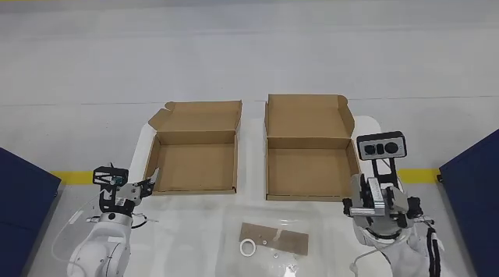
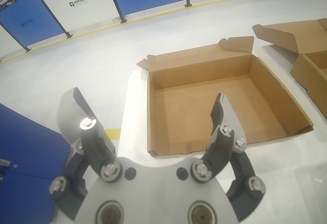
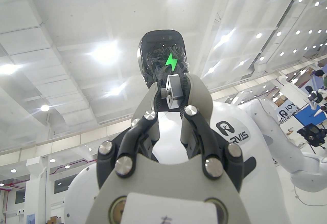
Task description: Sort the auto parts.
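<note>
Right jaws pinch a small metal part (image 3: pixel 173 93) at their tips, pointing upward, clear of the bench (image 1: pixel 195 222). The right box (image 1: pixel 308 172) lies just beside that arm (nearer than the left box (image 1: pixel 193 166)). Left jaws are spread and empty by the left box's near corner. A white ring (image 1: pixel 248 247) lies between the arms.

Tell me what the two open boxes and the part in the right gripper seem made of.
The left box and the right box: matte brown cardboard, folded flaps. The small part in the right gripper: probably metal, grey with a dull sheen, crisp edges.
</note>
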`<action>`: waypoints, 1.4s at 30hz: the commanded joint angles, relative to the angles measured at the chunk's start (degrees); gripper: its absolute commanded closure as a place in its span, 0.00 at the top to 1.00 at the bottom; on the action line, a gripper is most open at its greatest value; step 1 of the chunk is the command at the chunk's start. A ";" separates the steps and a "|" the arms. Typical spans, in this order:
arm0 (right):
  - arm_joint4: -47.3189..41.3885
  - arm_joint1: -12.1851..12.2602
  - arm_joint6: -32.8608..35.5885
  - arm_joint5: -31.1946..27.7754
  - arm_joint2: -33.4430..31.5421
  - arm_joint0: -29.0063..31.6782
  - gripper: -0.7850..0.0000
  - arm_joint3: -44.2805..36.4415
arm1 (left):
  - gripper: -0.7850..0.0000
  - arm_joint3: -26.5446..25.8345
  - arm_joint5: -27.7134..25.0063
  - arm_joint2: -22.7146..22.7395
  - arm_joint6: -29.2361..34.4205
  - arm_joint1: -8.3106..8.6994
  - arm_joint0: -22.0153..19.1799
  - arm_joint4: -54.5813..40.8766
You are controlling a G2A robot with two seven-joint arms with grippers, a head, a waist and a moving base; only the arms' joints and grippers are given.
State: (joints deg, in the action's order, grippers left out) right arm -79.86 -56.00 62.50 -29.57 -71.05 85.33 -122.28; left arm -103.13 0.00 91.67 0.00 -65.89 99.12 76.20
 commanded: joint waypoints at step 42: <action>56.67 2.37 1.26 12.97 -28.81 7.83 0.00 8.18 | 1.00 0.00 0.00 0.00 0.00 0.00 0.00 0.00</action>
State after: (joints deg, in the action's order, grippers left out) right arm -26.35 -53.75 63.72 -16.95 -99.67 93.95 -114.49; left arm -103.13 0.00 91.67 0.00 -65.89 99.12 76.20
